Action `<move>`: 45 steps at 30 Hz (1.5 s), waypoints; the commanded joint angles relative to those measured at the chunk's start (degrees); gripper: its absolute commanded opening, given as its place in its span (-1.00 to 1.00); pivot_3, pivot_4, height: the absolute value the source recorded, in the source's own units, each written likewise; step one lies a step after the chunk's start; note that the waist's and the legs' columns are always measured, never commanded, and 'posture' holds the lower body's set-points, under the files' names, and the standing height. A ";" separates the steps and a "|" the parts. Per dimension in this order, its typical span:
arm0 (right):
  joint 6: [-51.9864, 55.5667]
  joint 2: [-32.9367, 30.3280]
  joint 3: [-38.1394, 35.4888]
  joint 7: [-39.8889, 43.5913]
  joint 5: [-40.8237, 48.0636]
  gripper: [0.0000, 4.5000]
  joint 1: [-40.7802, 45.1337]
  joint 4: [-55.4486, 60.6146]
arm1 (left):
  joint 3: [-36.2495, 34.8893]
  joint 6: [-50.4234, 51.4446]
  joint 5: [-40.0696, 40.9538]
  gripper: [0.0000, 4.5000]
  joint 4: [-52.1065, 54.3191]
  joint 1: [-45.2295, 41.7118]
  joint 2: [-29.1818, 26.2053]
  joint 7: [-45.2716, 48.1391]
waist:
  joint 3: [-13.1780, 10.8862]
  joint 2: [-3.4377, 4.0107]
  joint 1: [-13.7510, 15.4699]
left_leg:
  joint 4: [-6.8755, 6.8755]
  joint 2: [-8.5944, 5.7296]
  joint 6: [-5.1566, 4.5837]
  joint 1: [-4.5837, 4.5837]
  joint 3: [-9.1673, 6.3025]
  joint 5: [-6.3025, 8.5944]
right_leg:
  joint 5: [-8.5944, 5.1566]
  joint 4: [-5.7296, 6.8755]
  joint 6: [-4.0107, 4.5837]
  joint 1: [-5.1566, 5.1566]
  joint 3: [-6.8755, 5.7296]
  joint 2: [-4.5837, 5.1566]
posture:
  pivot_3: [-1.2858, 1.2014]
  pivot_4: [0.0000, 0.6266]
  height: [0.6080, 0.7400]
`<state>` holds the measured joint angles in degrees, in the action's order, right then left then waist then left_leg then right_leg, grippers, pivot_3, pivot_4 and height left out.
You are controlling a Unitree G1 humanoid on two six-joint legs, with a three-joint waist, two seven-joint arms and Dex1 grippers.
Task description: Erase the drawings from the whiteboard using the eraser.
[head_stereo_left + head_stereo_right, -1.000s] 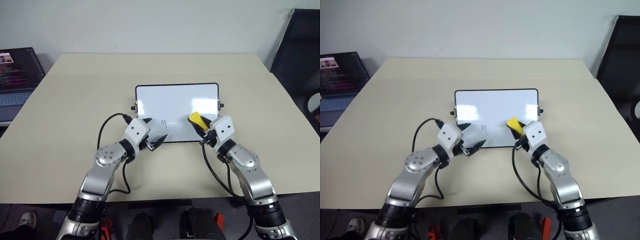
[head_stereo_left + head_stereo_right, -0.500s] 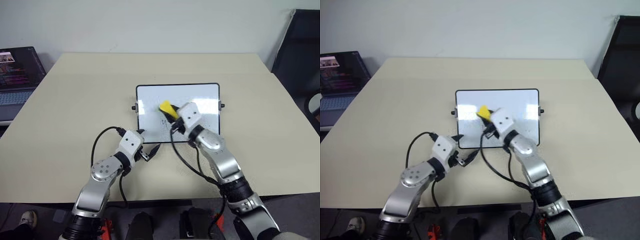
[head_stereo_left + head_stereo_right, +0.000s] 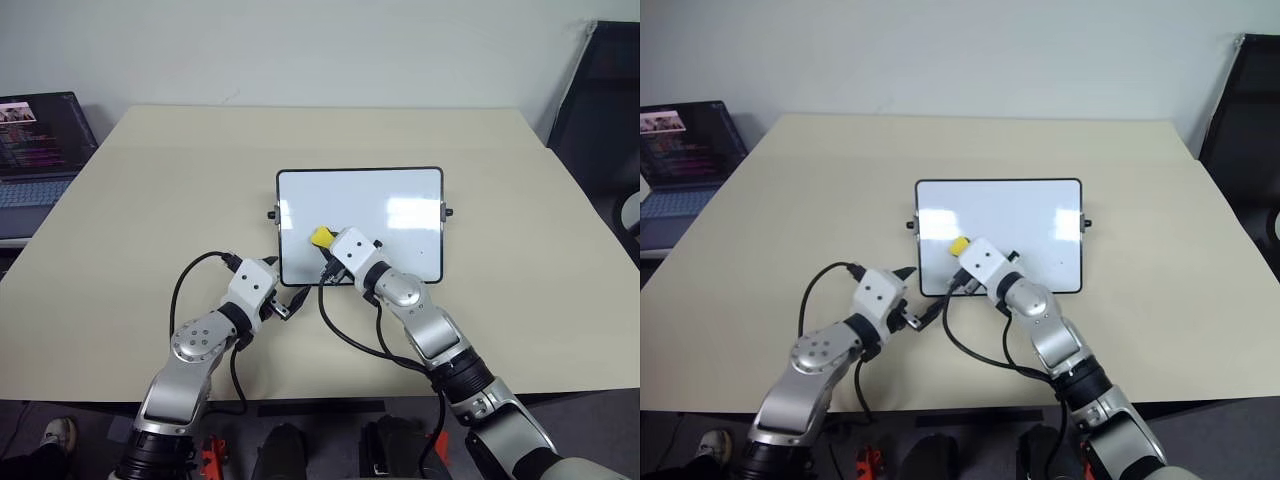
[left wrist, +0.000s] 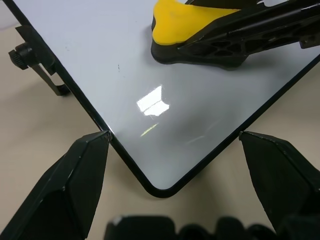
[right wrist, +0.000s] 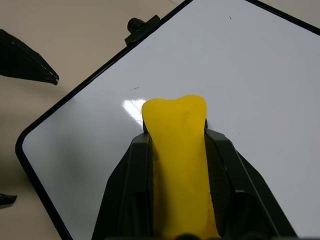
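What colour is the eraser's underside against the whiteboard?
Black beneath the yellow eraser, clearest in the left wrist view.

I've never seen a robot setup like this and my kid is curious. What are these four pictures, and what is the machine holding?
This is a humanoid robot seen through its own cameras. Two pictures come from its head, looking down over both arms at a beige table. The other two come from cameras on each wrist, looking along the black fingers. On the table lies a small whiteboard. The right gripper is shut on a yellow eraser, pressing it against the board. The left gripper is open, its fingers either side of the board's near corner. A laptop sits on the left.
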<state>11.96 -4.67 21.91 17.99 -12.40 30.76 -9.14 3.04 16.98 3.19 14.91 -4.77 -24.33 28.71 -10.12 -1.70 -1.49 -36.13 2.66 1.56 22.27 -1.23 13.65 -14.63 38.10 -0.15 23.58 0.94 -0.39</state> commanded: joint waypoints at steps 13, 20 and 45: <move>5.11 -12.22 -3.90 3.65 -0.36 -0.53 -14.01 12.84 | -1.41 -0.03 0.94 1.00 1.27 -1.63 -0.63 -0.39 | 0.03 -0.05 0.20 | 0.00 -0.02 0.00 -0.44 0.00 0.00 | -0.02 -0.02 0.01 -0.38 0.00 0.02 | 0.03 -0.52 1.00; 4.04 -10.74 -6.07 2.64 1.80 -0.53 -13.69 14.98 | -0.96 -0.47 1.09 1.00 0.35 -2.55 -0.46 0.02 | 0.03 -0.05 0.20 | 0.00 -0.04 0.00 -0.41 0.00 0.00 | -0.01 -0.04 0.01 -0.38 0.02 0.01 | 0.03 -0.52 1.00; 13.71 -14.09 -22.15 0.08 10.05 -0.53 -21.93 34.04 | 1.28 -1.46 3.39 1.00 -2.67 -9.23 0.85 5.48 | 0.00 -0.05 -0.05 | 0.07 -0.02 0.01 -0.25 0.02 0.01 | -0.07 -0.12 0.05 -0.25 0.02 -0.02 | 0.03 -0.52 1.00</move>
<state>23.66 -17.94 3.24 19.41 -2.96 8.72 21.18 4.54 16.91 5.50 11.60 -11.83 -23.33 33.40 -10.13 -1.75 -1.54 -36.06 2.63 1.57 22.02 -1.22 13.66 -14.70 37.98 -0.10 23.32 0.95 -0.41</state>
